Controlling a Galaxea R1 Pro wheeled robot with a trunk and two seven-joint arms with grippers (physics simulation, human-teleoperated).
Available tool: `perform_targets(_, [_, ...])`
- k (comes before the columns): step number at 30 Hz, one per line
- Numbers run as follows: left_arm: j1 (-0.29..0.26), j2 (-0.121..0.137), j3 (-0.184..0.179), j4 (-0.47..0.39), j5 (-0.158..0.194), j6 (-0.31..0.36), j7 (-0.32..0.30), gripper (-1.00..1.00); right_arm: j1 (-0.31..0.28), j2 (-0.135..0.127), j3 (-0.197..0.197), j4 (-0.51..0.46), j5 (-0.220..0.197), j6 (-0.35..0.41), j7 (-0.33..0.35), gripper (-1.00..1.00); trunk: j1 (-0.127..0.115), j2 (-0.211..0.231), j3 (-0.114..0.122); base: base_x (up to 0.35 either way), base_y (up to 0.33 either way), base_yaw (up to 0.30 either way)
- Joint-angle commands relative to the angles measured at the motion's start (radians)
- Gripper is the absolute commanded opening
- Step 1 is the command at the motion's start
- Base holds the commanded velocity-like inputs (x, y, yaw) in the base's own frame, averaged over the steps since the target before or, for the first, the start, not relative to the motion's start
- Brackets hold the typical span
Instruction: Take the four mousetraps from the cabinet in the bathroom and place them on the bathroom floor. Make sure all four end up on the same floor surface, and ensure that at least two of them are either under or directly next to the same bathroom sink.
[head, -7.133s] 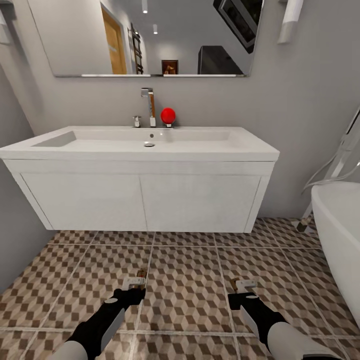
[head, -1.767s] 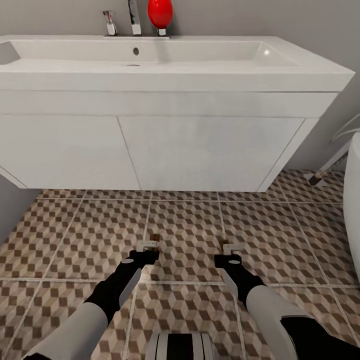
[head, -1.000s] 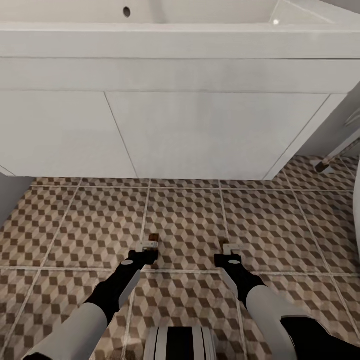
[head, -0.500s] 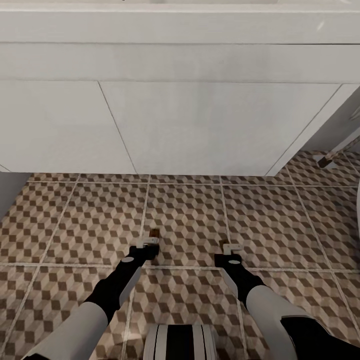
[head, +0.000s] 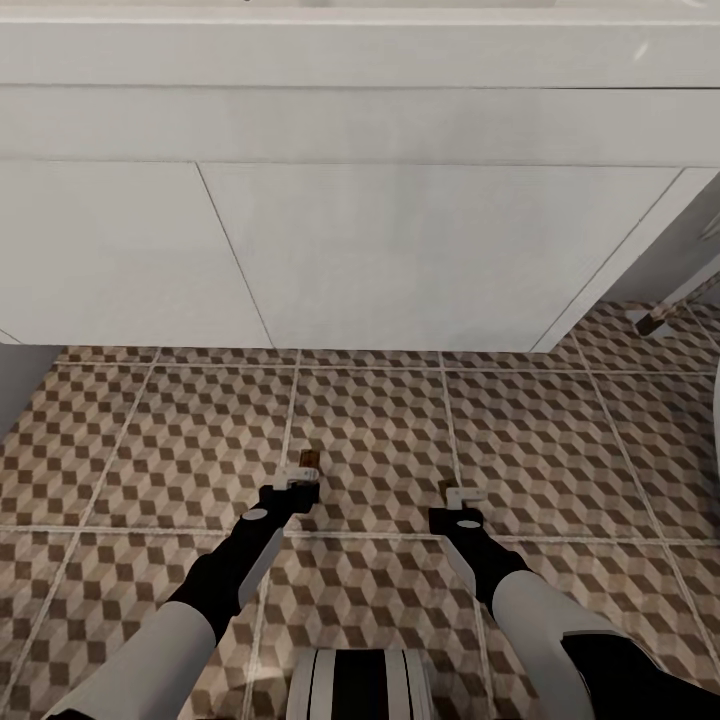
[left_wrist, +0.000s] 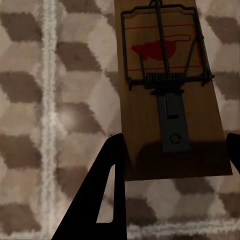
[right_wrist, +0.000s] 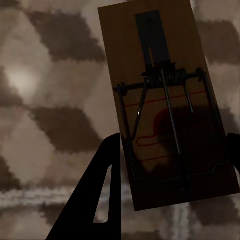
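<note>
Two mousetraps are in hand, each a small brown wooden board with dark wire parts. My left gripper (head: 298, 482) is shut on one mousetrap (head: 308, 458) just above the bathroom floor (head: 370, 420). In the left wrist view that mousetrap (left_wrist: 170, 75) sits between the dark fingers (left_wrist: 102, 195), its red mouse print showing. My right gripper (head: 456, 497) is shut on the other mousetrap (head: 446, 487), seen close in the right wrist view (right_wrist: 160, 100) over the cube-pattern tiles. The white sink vanity (head: 400, 250) hangs straight ahead of both grippers. The cabinet is in view.
A grey wall (head: 18, 375) closes the left side below the vanity. At the far right stand a slanted chrome leg (head: 655, 320) and the white bathtub rim (head: 716, 390). My own base (head: 360, 685) is at the lower edge.
The head view has tilted down and closed in, so the basin and tap left the picture. In the last half second the left gripper moved slightly forward with its mousetrap.
</note>
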Motion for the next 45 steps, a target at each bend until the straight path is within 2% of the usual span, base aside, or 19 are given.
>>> perform_targets(1, [0.0, 0.001, -0.005, -0.001, 0.009, 0.004, 0.011, -1.0, 0.0, 0.0, -0.001, -0.002, 0.004, 0.007, -0.002, -1.0, 0.0, 0.0, -0.001, 0.0, 0.0, 0.0])
perform_targets(12, [0.0, -0.001, -0.005, 0.005, 0.008, 0.012, 0.014, -1.0, 0.0, 0.0, -0.001, -0.026, 0.004, 0.012, -0.002, -1.0, 0.0, 0.0, -0.001, 0.0, 0.0, 0.0])
perform_targets(18, [0.0, -0.002, -0.004, 0.006, 0.01, 0.016, 0.017, -1.0, -0.001, 0.001, -0.003, -0.119, 0.005, 0.022, -0.016, -1.0, 0.0, 0.0, -0.001, 0.0, 0.0, 0.0])
perform_targets(21, [0.0, -0.003, 0.0, 0.006, 0.01, 0.013, 0.02, -1.0, -0.001, 0.004, -0.008, -0.142, 0.004, 0.016, -0.055, -1.0, 0.0, 0.0, -0.001, 0.0, 0.0, 0.0])
perform_targets(25, [0.0, -0.004, 0.004, 0.004, 0.014, 0.007, 0.044, -1.0, -0.001, 0.006, -0.012, -0.154, 0.004, 0.007, -0.091, -1.0, 0.0, 0.0, -0.001, 0.0, 0.0, 0.0])
perform_targets(31, [0.0, -0.008, 0.004, 0.004, 0.023, 0.02, 0.097, -1.0, 0.0, 0.009, -0.01, -0.156, 0.002, 0.017, -0.101, -1.0, 0.0, 0.0, -0.001, 0.0, 0.0, 0.0])
perform_targets(36, [0.0, -0.01, 0.003, 0.008, 0.026, 0.037, 0.103, -1.0, 0.0, 0.021, -0.005, -0.156, 0.011, 0.022, -0.102, -1.0, 0.0, 0.0, -0.001, 0.0, 0.0, 0.0])
perform_targets(45, [-0.009, -0.011, -0.003, 0.09, 0.011, 0.032, 0.074, -1.0, 0.0, 0.028, -0.004, -0.167, 0.015, 0.033, -0.096, -1.0, 0.0, 0.0, -0.001, 0.0, 0.0, 0.0])
